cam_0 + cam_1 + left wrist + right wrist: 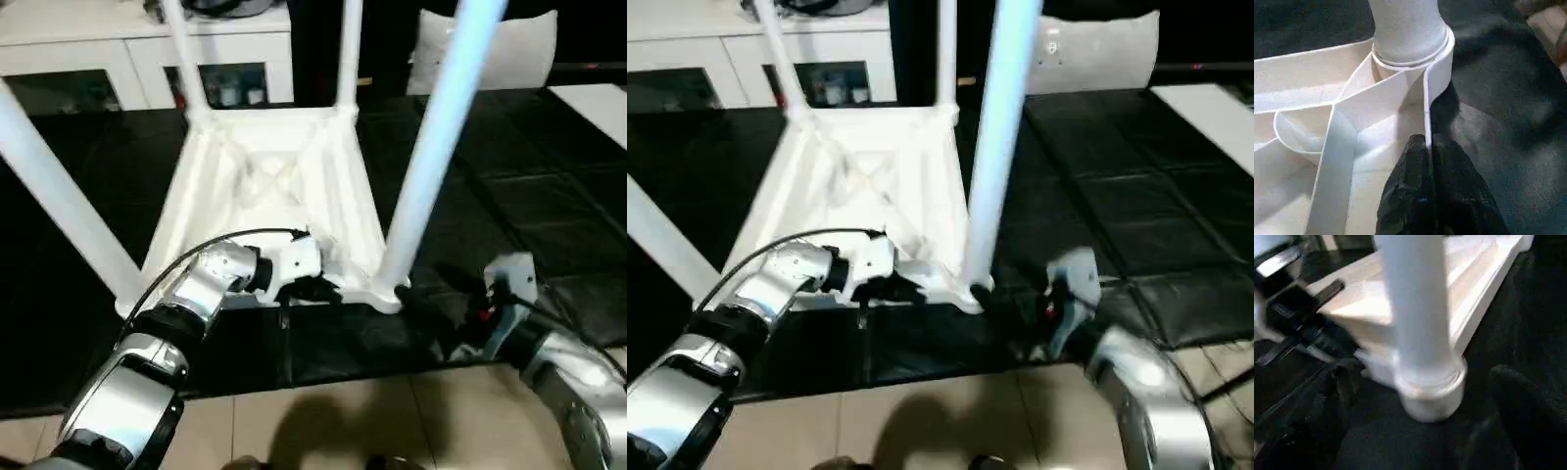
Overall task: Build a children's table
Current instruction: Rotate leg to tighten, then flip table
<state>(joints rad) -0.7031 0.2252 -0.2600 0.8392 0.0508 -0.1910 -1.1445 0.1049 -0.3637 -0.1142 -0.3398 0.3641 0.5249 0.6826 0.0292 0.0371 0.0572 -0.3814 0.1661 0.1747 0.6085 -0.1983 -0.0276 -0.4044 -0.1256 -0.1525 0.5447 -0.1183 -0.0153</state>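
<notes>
Four legs stand up from the overturned children's table, which lies top-down on the black floor mat in the left eye view; the leg nearest the robot rises steeply, its long axis almost upright and leaning slightly away, seated in the near right corner socket. The left end effector is at the table's near rim just beside that socket, its silver forearm reaching in low from the left, while the right end effector sits low on the mat just to the socket's right, forearm coming from the lower right. The right eye view gives the same layout, with the white cabinet behind. From the left wrist view, the left fingers are clenched on the thin rim wall, the socket straight ahead. From the right wrist view, the right fingers stand spread wide and hold nothing, with the leg's base between and just beyond them. I'd judge the right arm nearer the leg for any further seating.
</notes>
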